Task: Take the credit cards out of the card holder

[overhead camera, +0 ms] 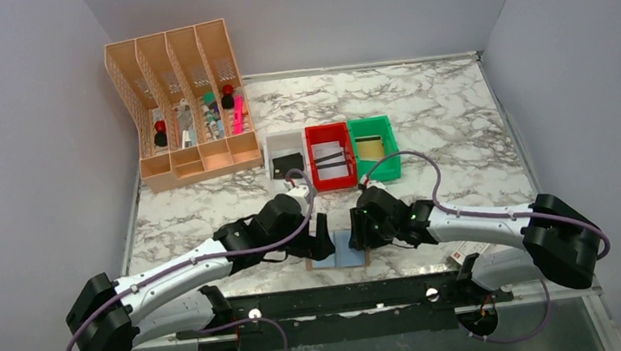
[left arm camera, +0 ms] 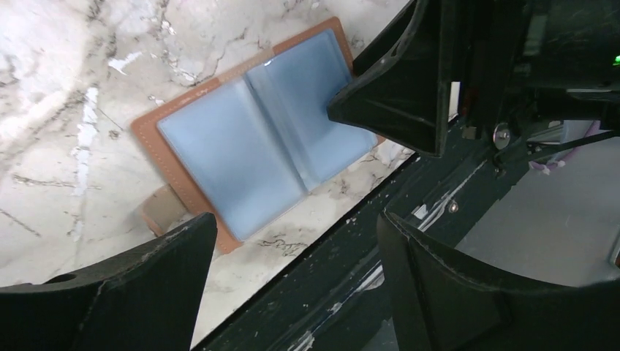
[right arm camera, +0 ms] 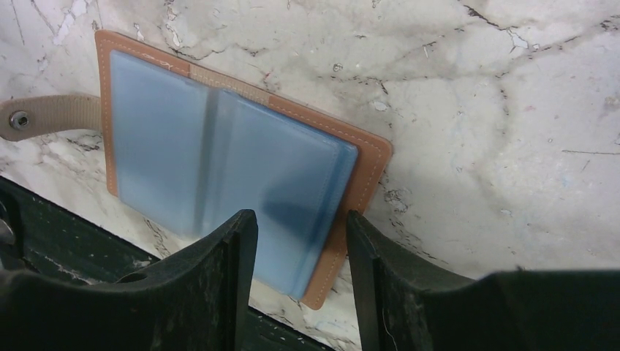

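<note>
The card holder (overhead camera: 338,250) lies open at the table's front edge, its pale blue inner faces up; no card shows in its pockets. It also shows in the left wrist view (left arm camera: 256,139) and the right wrist view (right arm camera: 219,157). My left gripper (overhead camera: 324,244) is open and empty just left of it, over the front edge (left arm camera: 296,234). My right gripper (overhead camera: 357,237) is open, its jaws (right arm camera: 301,223) standing over the wallet's right edge. A dark credit card (overhead camera: 288,161) lies in the white bin, dark cards (overhead camera: 331,159) in the red bin, a tan-gold card (overhead camera: 374,145) in the green bin.
The white bin (overhead camera: 283,141), red bin (overhead camera: 327,129) and green bin (overhead camera: 370,123) stand in a row behind the wallet. A peach desk organizer (overhead camera: 186,101) with pens stands at the back left. A black rail (overhead camera: 329,300) runs along the front edge. The wallet's strap (right arm camera: 44,117) sticks out sideways.
</note>
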Controlling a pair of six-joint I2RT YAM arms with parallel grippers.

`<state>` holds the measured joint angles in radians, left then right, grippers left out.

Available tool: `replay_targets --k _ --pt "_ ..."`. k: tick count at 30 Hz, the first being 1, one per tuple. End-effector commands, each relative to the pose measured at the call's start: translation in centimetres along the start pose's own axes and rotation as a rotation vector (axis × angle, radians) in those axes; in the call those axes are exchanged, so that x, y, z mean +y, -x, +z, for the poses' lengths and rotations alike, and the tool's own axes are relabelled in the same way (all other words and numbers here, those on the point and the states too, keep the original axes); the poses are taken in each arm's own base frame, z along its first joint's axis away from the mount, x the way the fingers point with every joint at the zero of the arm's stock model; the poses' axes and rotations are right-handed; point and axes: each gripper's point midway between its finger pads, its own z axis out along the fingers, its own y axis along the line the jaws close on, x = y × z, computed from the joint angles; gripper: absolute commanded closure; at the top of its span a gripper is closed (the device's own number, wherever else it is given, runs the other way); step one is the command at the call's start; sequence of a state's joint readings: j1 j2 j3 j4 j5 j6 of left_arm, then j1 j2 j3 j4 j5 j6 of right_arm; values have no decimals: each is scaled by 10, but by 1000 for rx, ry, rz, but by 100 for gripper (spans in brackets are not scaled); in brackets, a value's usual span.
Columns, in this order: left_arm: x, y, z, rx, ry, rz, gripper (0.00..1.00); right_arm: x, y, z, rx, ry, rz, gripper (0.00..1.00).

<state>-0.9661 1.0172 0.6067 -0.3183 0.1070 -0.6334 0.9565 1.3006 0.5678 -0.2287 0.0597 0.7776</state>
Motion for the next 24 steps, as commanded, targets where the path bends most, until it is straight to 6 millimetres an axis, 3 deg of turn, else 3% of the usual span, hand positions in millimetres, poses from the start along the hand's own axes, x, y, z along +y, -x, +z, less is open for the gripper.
replay_targets --k 1,8,15,20,24 --pt "-2 -6 17 -26 20 -43 18 -22 -14 8 22 -87 5 48" --pt "22 -40 36 33 119 -97 22 -16 -18 12 41 -47 -18 50" --pt "17 -44 48 -1 72 -120 27 -4 -20 17 69 8 -22 50" --pt "22 -50 54 11 89 -132 37 10 -14 9 43 76 -16 51" --pt "21 -56 58 25 76 -139 38 21 -15 6 49 143 -21 51"
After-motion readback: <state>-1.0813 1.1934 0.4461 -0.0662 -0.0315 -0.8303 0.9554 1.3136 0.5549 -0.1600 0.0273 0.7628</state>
